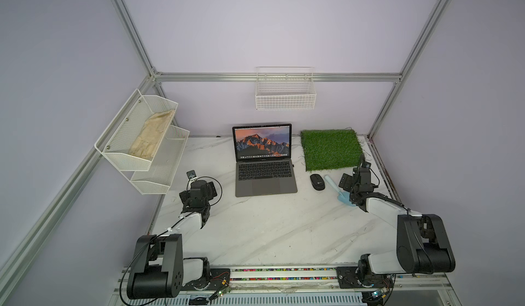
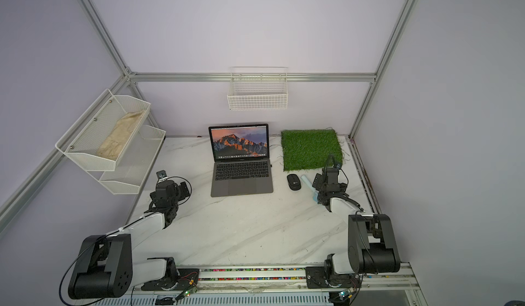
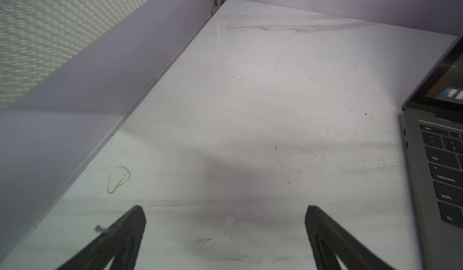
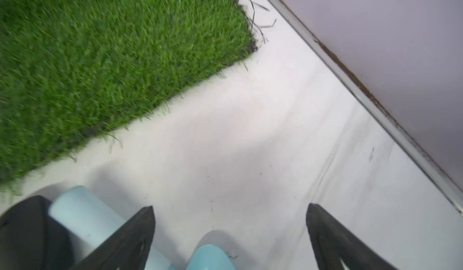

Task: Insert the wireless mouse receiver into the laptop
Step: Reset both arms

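Right wrist: right gripper [image 4: 230, 206] spread, empty; blue scoop [image 4: 82, 213] half-hidden | left gripper [image 3: 224, 206] spread; laptop [image 3: 423, 186] cut off

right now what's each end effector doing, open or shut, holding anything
left end effector: open, holding nothing
right end effector: open, holding nothing

- Pale lavender walls [image 1: 270, 20] close in the back and both sides, evenly lit.
- Aluminium frame bars [image 1: 278, 77] follow the wall joints.
- White marble-veined tabletop [image 1: 270, 228].
- White wire basket [image 1: 285, 100] hangs on the back wall.
- Two-tier white mesh shelf [image 1: 127, 161] on the left wall, with beige cloth [image 1: 153, 134] in its upper tier.
- Green turf mat [image 1: 329, 148] lies at the table's far right corner.
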Robot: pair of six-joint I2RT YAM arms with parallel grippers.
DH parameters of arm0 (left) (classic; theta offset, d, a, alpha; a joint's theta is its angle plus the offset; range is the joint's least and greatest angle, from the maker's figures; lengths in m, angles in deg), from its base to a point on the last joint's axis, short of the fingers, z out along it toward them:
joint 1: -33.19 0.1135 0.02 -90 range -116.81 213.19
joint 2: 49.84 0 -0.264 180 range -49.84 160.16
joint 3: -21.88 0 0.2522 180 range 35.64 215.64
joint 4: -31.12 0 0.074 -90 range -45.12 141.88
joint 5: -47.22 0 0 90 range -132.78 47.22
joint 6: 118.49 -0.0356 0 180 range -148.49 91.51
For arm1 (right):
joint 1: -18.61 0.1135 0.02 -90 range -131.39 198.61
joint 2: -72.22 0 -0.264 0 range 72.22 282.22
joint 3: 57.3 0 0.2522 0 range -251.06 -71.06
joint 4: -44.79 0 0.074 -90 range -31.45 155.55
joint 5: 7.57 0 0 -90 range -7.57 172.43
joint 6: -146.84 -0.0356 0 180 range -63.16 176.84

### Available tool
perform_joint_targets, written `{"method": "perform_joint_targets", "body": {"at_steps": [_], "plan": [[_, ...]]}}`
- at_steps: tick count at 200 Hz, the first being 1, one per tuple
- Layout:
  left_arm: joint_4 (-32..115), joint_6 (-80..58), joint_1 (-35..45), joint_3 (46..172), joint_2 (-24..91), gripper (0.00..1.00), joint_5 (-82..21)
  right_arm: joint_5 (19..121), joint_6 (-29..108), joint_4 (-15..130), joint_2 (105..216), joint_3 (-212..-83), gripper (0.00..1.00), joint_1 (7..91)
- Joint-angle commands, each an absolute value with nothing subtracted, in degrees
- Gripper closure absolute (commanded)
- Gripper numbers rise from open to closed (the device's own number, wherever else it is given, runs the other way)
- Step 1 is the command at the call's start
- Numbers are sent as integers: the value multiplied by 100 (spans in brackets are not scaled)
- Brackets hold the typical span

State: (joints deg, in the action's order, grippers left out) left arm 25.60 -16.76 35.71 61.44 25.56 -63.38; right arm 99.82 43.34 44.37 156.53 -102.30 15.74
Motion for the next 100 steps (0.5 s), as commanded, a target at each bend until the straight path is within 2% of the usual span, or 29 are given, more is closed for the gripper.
{"method": "perform_joint_targets", "body": {"at_steps": [1, 35, 54, 70, 88, 100], "plan": [[1105, -2063, 3673, 5986, 2750, 0, -5668, 9306, 4893, 2537, 15901, -9998, 3, 1387], [-536, -2322, 3675, 5730, 3542, 0, -5351, 8035, 5283, 1532, 16289, -9953, 3, 1343], [-537, -2452, 3646, 5674, 3666, 0, -4995, 7672, 5125, 537, 16497, -9733, 3, 1350], [-1594, -2592, 3624, 5464, 4089, 0, -5095, 7447, 5190, -143, 16785, -9569, 3, 1364], [-754, -2499, 3512, 5693, 3877, 0, -5494, 7510, 5209, -1098, 17282, -9291, 3, 1428], [-914, -2553, 3484, 5672, 3929, 0, -5583, 7633, 5136, -1309, 17464, -9287, 3, 1456]]}}
